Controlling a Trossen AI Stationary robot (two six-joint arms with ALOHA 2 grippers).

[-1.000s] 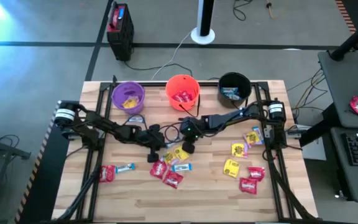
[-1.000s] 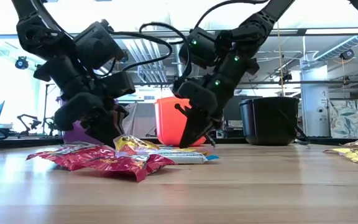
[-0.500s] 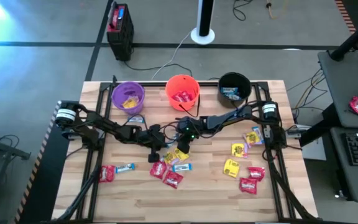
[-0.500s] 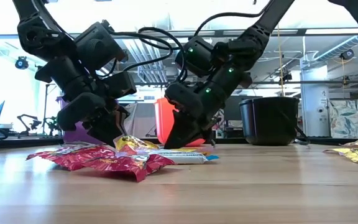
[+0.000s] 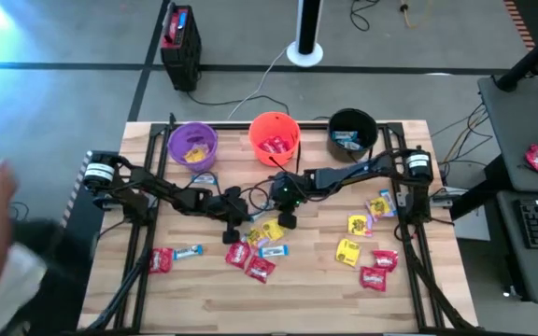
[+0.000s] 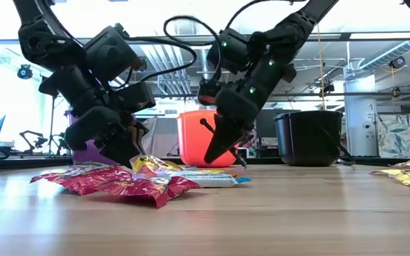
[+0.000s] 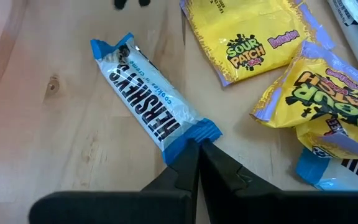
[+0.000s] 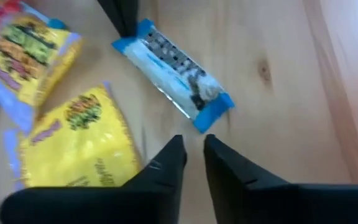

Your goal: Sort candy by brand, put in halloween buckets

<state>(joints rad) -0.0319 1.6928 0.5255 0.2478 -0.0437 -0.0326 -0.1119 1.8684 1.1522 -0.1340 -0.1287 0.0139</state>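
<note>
Your left gripper (image 7: 197, 149) has jaws together at the blue-and-white bar's (image 7: 154, 106) end mid-worktop, while the right gripper (image 8: 194, 149) hovers, jaws slightly apart, probably to pick it for the black bucket (image 5: 352, 131).

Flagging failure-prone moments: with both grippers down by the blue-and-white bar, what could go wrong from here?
The left gripper and right gripper sit at opposite ends of one blue-and-white bar, so they might collide. The left gripper, shut, touches only the wrapper's end flap; a lift could slip. The yellow packets lie close and might get dragged.
</note>
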